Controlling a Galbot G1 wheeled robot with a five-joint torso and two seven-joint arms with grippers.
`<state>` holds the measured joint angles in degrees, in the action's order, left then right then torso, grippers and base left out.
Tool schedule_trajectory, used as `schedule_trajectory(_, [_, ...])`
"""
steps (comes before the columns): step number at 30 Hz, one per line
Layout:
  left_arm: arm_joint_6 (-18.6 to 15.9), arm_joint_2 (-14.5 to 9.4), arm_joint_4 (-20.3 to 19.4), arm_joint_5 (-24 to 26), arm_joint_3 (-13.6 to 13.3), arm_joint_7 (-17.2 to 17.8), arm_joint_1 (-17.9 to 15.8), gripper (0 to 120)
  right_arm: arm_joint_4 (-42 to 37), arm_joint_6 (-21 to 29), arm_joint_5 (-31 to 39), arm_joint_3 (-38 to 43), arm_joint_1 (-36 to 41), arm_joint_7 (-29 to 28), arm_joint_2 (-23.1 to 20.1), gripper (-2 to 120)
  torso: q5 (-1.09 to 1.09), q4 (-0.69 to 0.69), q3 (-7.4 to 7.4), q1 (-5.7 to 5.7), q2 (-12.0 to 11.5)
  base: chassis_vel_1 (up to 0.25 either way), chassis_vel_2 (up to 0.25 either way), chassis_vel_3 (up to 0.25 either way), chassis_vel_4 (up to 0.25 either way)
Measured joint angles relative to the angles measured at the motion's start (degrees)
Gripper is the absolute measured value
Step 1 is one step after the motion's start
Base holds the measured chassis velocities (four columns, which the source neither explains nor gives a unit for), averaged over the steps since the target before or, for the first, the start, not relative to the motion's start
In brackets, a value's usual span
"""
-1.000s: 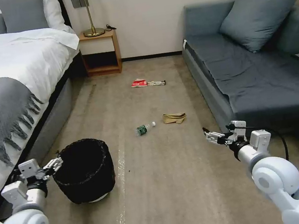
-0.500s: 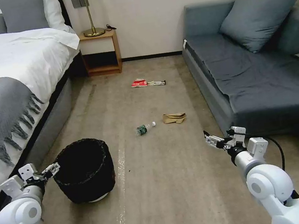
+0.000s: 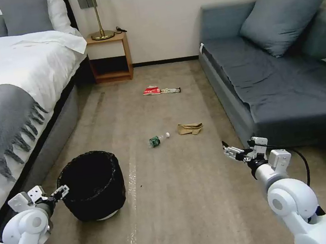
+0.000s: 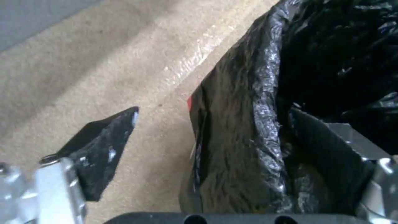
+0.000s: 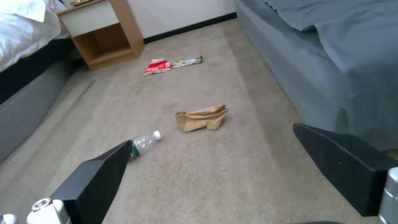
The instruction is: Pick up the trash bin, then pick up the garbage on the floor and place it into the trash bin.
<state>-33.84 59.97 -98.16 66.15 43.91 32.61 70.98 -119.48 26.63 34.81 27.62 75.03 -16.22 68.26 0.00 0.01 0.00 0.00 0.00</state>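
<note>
The trash bin (image 3: 93,184), lined with a crinkled black bag, stands on the carpet at the lower left. My left gripper (image 3: 61,189) is open at its near-left rim. In the left wrist view the left gripper (image 4: 215,124) straddles the bin's rim (image 4: 248,124), one finger outside and one inside. The garbage lies farther ahead: a clear bottle (image 3: 158,139), crumpled brown paper (image 3: 190,128), a red-and-white packet (image 3: 151,91) and a slim bar wrapper (image 3: 170,90). My right gripper (image 3: 228,152) hangs open and empty above the carpet, to the right of the bottle (image 5: 145,143) and paper (image 5: 202,118).
A bed (image 3: 2,100) runs along the left and a grey sofa (image 3: 278,81) along the right. A wooden nightstand (image 3: 109,56) with a lamp stands at the far wall. A strip of clear tape (image 3: 130,199) lies on the carpet beside the bin.
My left arm has sunk lower and its gripper has come down along the bin's left rim. My right arm has dropped a little. The bin and litter have not moved.
</note>
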Motion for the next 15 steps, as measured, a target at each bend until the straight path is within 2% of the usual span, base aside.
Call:
schedule_trajectory(3, [-0.65, 0.43, 0.03, 1.46, -0.34, 0.98, -0.8, 77, -0.08, 0.03, 0.09, -0.21, 0.02, 0.12, -0.6, 100, 0.01, 0.0, 0.0, 0.0, 0.0, 0.0, 0.0, 0.0, 0.0])
schedule_trajectory(5, [-0.89, 0.49, 0.11, 1.91, -0.55, 1.35, -1.13, 76, -0.17, 0.07, 0.13, -0.21, 0.03, 0.14, -0.69, 100, 0.01, 0.0, 0.0, 0.0, 0.0, 0.0, 0.0, 0.0, 0.0])
schedule_trajectory(9, [-2.38, 0.88, 1.54, 3.94, -2.52, 3.75, -3.8, 58, -1.02, 0.59, 0.47, -0.2, 0.22, 0.19, -0.95, 100, 0.0, -0.02, 0.0, 0.0, 0.0, 0.0, 0.0, 0.0, 0.0])
schedule_trajectory(10, [-2.38, 0.88, 1.54, 3.94, -2.52, 3.75, -3.8, 58, -1.02, 0.59, 0.47, -0.2, 0.22, 0.19, -0.95, 100, 0.0, -0.02, 0.0, 0.0, 0.0, 0.0, 0.0, 0.0, 0.0])
schedule_trajectory(13, [-3.07, 1.03, 2.2, 4.88, -3.59, 4.74, -4.94, 43, -1.26, 1.03, 0.53, -0.36, 0.22, 0.19, -0.71, 100, 0.02, -0.01, 0.0, 0.0, 0.0, 0.0, 0.0, 0.0, 0.0])
schedule_trajectory(15, [-3.17, 1.04, 2.34, 4.97, -3.76, 4.81, -5.06, 39, -1.31, 1.15, 0.53, -0.47, 0.21, 0.18, -0.6, 100, 0.05, 0.0, 0.0, 0.0, 0.0, 0.0, 0.0, 0.0, 0.0])
